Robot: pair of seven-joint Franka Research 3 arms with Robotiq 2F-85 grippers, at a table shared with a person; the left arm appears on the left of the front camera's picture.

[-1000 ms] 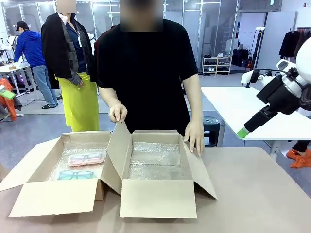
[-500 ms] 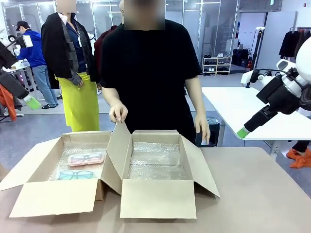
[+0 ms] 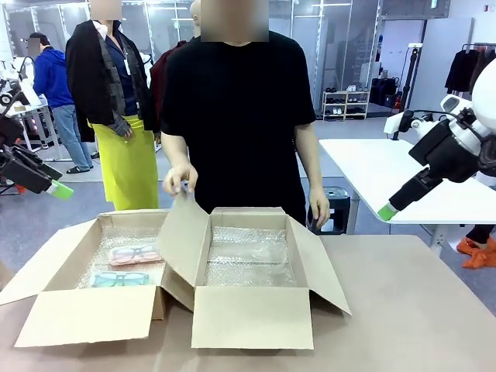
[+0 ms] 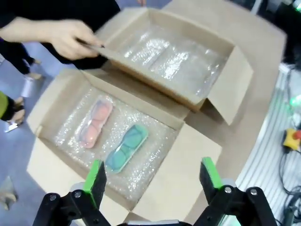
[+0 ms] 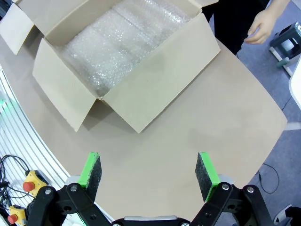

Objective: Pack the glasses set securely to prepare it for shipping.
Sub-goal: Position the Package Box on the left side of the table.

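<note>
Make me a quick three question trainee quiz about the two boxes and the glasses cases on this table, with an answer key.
1. True or false: the pink case and the mint case lie in the same box.
2. What lines the bottom of the right box? A) foam peanuts B) bubble wrap C) paper
3. What is the person's hand touching?

Key:
1. True; both lie in the left box.
2. B, bubble wrap.
3. The upright flap between the two boxes.
</note>
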